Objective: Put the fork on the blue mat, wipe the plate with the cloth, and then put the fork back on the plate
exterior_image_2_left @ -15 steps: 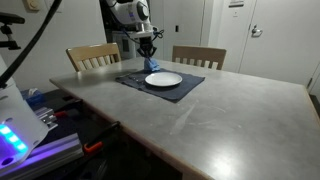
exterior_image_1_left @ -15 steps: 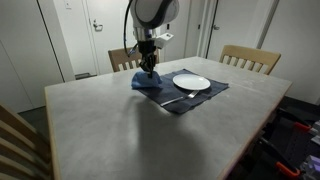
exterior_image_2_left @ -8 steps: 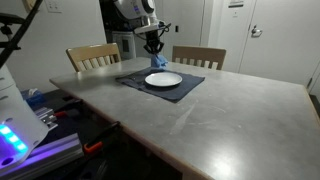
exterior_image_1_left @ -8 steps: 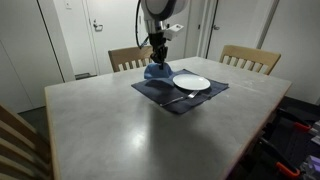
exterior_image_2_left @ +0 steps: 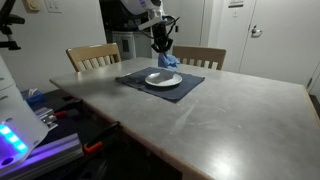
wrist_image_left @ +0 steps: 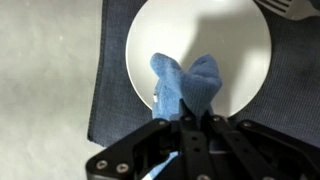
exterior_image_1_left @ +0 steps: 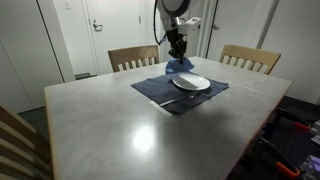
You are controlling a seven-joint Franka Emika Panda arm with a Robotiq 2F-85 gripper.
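Observation:
My gripper (wrist_image_left: 186, 112) is shut on a blue cloth (wrist_image_left: 182, 84) and holds it hanging over the white plate (wrist_image_left: 240, 50). In both exterior views the gripper (exterior_image_1_left: 178, 55) (exterior_image_2_left: 163, 45) hangs above the plate's far side, the cloth (exterior_image_1_left: 180, 66) (exterior_image_2_left: 169, 60) dangling just over the plate (exterior_image_1_left: 192, 83) (exterior_image_2_left: 163, 78). The plate sits on the dark blue mat (exterior_image_1_left: 150, 90) (exterior_image_2_left: 130, 78) (wrist_image_left: 105, 95). The fork (exterior_image_1_left: 172, 98) lies on the mat in front of the plate; its tines show at the top right corner of the wrist view (wrist_image_left: 288, 8).
The mat lies on a grey table (exterior_image_1_left: 100, 130) (exterior_image_2_left: 230, 115). Two wooden chairs (exterior_image_1_left: 133, 58) (exterior_image_1_left: 250, 58) stand at the far side. Doors and walls are behind. A device with blue lights (exterior_image_2_left: 15, 135) stands near one table edge.
The gripper has carried the cloth from the mat's far left corner, lifted it, and moved it across to hang over the plate.

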